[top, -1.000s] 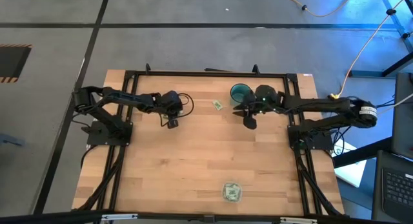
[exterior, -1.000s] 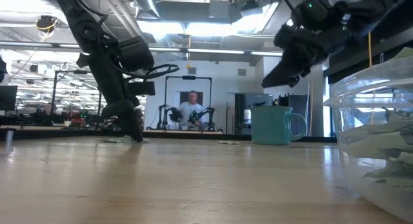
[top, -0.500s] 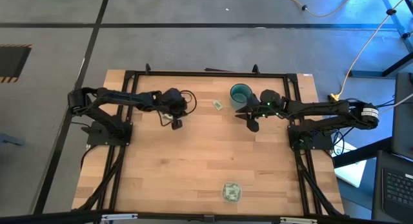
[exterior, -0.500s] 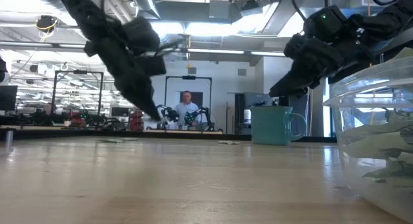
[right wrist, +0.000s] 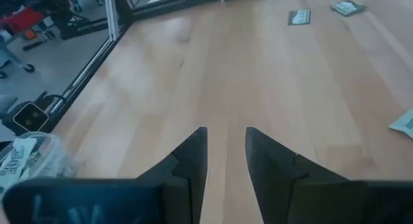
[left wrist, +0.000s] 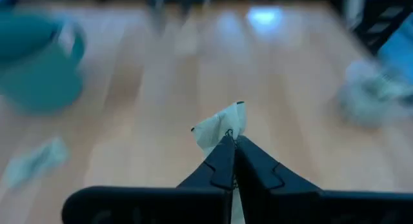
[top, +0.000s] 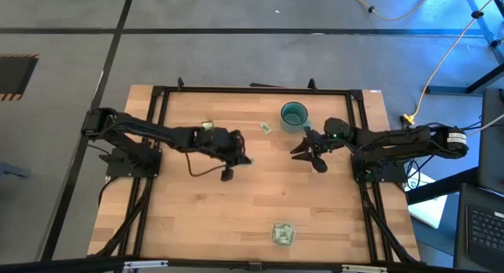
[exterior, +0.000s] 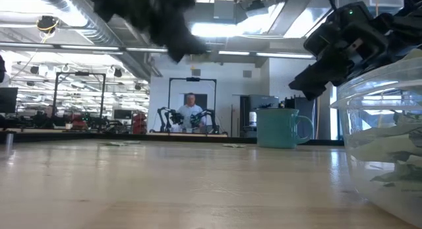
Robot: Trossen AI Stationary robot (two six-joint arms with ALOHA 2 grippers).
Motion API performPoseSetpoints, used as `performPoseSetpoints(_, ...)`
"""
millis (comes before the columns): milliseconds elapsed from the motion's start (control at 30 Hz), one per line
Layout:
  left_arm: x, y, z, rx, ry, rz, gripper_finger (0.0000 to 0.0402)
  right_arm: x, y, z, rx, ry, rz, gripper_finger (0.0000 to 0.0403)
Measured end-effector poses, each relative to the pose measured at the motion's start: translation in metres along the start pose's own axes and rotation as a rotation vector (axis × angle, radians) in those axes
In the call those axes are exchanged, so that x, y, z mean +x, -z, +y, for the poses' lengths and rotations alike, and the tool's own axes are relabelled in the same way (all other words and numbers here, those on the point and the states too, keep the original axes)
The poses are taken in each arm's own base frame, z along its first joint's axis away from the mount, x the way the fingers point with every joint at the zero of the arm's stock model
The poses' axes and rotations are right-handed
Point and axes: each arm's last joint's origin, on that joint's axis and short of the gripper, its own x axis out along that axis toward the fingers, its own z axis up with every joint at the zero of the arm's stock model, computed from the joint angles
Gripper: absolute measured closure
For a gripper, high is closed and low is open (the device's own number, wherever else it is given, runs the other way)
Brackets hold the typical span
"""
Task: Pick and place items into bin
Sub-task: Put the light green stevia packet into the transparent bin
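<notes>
My left gripper (left wrist: 231,145) hangs over the middle of the table (top: 236,210), shut on one pale packet (left wrist: 222,126); it shows blurred and high up in the low view (exterior: 177,52). More packets lie flat on the wood (top: 208,125) (top: 266,128) (right wrist: 299,17). The bin (top: 283,234), a clear tub with packets in it, stands near the table's near edge, also close up in the low view (exterior: 386,136). My right gripper (right wrist: 226,139) is open and holds nothing. It hovers by the teal mug (top: 294,113), pointing toward the table's left. My left gripper pinches the packet between its two fingertips by one edge (left wrist: 227,136). The rest of the packet sticks out past the tips, crumpled. It is lifted clear of the table.
The teal mug (exterior: 280,127) stands at the far side, right of centre. A black frame (top: 252,90) runs round the table's edges. Bare wood (top: 236,202) lies between the arms and the bin. A person sits far off in the room (exterior: 190,110).
My left gripper has risen off the table and swung toward the table's middle and near side, tipping up from steeply downward; the packet has come up with it, clear of the wood. My right gripper has moved a little toward the table's near side, still open.
</notes>
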Motion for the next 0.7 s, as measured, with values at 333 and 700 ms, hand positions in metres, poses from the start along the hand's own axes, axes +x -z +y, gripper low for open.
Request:
performPoseSetpoints(333,0.042,-0.044,-0.069,0.036,0.045,-0.065,0.0398,0.001,0.002,0.001,-0.02,-0.003,0.017,0.0294)
performPoseSetpoints(700,0.12,-0.065,-0.14,0.064,0.171,-0.003,0.0398,0.0,0.011,0.001,0.017,0.003,0.102,0.0294)
